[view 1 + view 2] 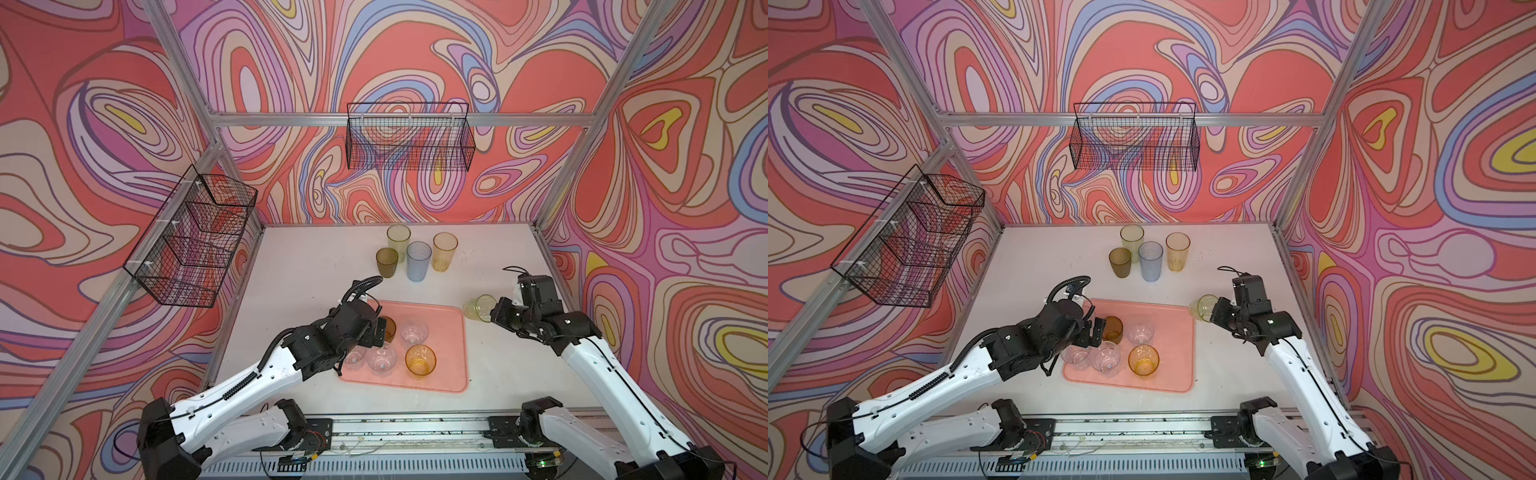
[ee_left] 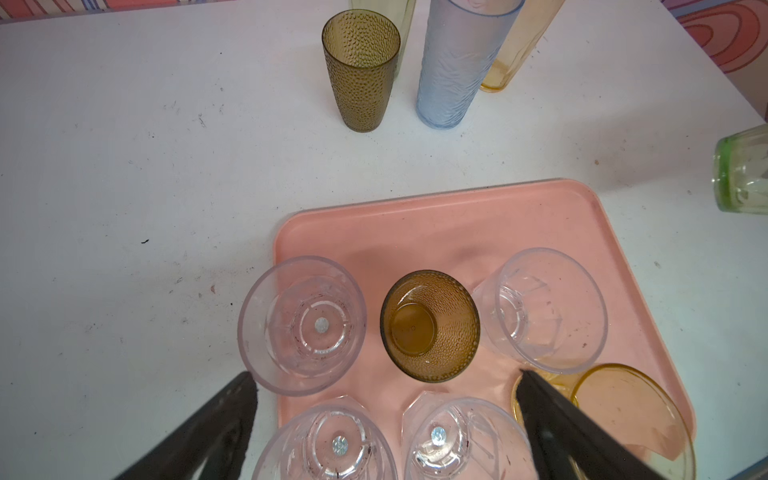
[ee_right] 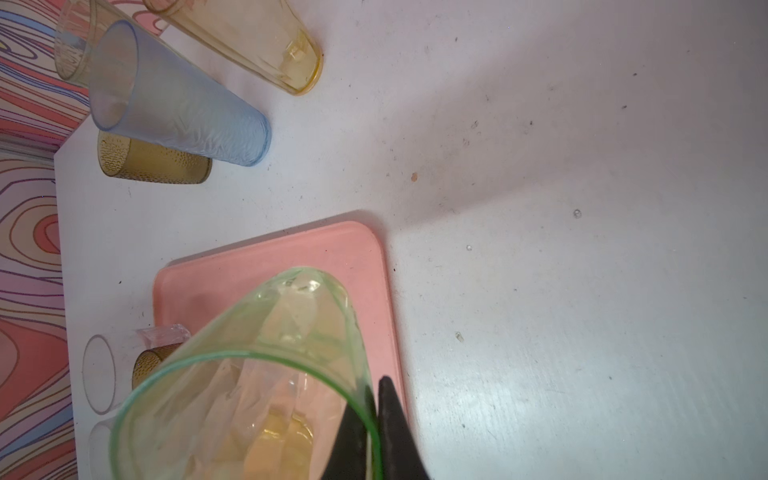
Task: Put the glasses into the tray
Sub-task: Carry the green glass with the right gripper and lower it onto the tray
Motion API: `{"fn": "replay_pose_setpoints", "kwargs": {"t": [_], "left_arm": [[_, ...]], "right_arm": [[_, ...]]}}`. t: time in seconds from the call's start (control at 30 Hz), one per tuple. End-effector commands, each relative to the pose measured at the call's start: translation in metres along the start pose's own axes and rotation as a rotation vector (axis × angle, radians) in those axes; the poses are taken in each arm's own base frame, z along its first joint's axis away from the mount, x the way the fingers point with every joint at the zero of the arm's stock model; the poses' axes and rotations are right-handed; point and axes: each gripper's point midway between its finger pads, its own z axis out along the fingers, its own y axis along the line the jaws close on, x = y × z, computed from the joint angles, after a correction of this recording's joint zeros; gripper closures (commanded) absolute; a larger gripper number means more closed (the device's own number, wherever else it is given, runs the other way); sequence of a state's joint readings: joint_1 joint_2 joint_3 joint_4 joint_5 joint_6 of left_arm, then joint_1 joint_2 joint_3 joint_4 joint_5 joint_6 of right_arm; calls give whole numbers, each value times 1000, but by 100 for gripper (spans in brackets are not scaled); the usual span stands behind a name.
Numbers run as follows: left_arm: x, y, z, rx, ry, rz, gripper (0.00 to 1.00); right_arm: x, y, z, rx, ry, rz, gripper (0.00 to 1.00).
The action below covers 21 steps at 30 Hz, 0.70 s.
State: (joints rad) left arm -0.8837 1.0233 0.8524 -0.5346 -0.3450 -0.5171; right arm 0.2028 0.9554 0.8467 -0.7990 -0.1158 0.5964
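Observation:
The salmon-pink tray (image 1: 446, 328) lies on the white table. In it stand a short brown glass (image 2: 430, 326), an amber glass (image 1: 420, 360) and several clear faceted glasses (image 2: 301, 324). My left gripper (image 2: 386, 380) hangs open over the tray's left part, just above the clear glasses and holding nothing. My right gripper (image 3: 374, 392) is shut on the rim of a green glass (image 3: 266, 365). It holds the glass tilted in the air by the tray's far right corner. Behind the tray, a tall yellow (image 1: 398, 240), a brown (image 1: 386, 262), a blue-grey (image 1: 418, 261) and an orange glass (image 1: 444, 251) stand together.
A black wire basket (image 1: 191, 237) hangs on the left wall and another (image 1: 409, 137) on the back wall. Aluminium frame posts stand at the table's corners. A metal rail (image 1: 407, 432) with both arm bases runs along the front edge.

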Motion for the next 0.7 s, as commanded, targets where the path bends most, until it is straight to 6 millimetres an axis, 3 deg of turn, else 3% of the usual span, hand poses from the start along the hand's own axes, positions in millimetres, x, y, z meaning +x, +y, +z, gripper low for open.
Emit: {"fn": "replay_pose_setpoints", "kwargs": {"t": [0.0, 0.37, 0.67], "left_arm": [[-9, -7, -2, 18, -9, -6, 0], [-1, -9, 4, 19, 25, -1, 0], [0, -6, 3, 15, 16, -6, 0]], "right_arm": [[1, 2, -3, 4, -6, -3, 100], [9, 16, 2, 37, 20, -64, 100], [27, 23, 10, 82, 55, -118, 100]]}}
